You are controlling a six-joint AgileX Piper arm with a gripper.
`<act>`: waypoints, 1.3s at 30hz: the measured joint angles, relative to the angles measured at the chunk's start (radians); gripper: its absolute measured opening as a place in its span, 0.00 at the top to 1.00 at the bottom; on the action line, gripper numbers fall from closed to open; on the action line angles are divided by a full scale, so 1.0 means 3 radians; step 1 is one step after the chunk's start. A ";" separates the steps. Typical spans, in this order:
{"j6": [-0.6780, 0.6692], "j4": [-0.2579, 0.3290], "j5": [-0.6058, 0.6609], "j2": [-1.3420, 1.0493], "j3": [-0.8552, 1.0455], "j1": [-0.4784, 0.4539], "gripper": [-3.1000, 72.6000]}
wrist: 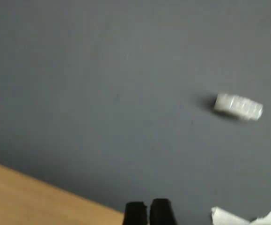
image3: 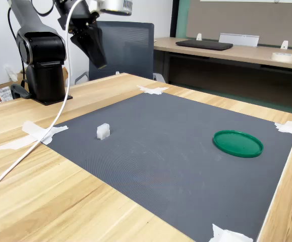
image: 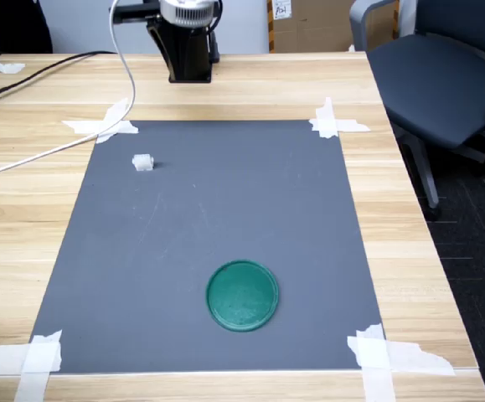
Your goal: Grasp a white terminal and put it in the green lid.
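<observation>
Second exterior view | hand (image3: 99, 59) raised | white terminal (image3: 103, 131) below, apart

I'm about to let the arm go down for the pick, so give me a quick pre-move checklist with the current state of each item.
1. White terminal free on the grey mat, nothing touching it: ok.
2. Pincer empty and raised clear of the mat, in the second exterior view: ok.
3. Pincer wide enough to take the terminal: not ok; in the wrist view the fingertips sit nearly together.
4. Pincer centred over the terminal: not ok; in the wrist view the terminal lies off to one side.
5. Green lid empty and flat on the mat: ok.
6. White cable away from the terminal: ok, it runs over the wooden table beside the mat.
</observation>
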 joint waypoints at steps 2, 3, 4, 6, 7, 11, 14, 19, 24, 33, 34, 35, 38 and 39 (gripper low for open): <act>0.0000 -0.0029 0.0103 0.0101 -0.0098 0.0000 0.97; 0.0000 -0.0035 0.0158 0.0159 -0.0162 0.0000 0.96; 0.0000 -0.0036 0.0213 0.0218 -0.0226 0.0000 0.94; 0.0000 -0.0036 0.0325 0.0338 -0.0359 0.0000 0.89; 0.0000 -0.0038 0.0370 0.0383 -0.0419 0.0000 0.86; 0.0054 -0.0153 0.0453 0.0573 -0.0581 0.0000 0.67; 0.0194 -0.0315 0.0406 0.0645 -0.0608 0.0000 0.50; 0.0484 -0.0631 0.0211 0.0731 -0.0608 0.0000 0.25; 0.0554 -0.0671 0.0195 0.0829 -0.0608 0.0000 0.20; 0.0498 -0.0633 0.0427 0.1045 -0.0608 0.0000 0.20; 0.0476 -0.0618 0.0427 0.1055 -0.0608 0.0000 0.20; 0.0447 -0.0596 0.0427 0.1065 -0.0608 0.0000 0.20; 0.0361 -0.0541 0.0427 0.1069 -0.0608 0.0000 0.20; 0.0354 -0.0531 0.0427 0.1069 -0.0608 0.0000 0.20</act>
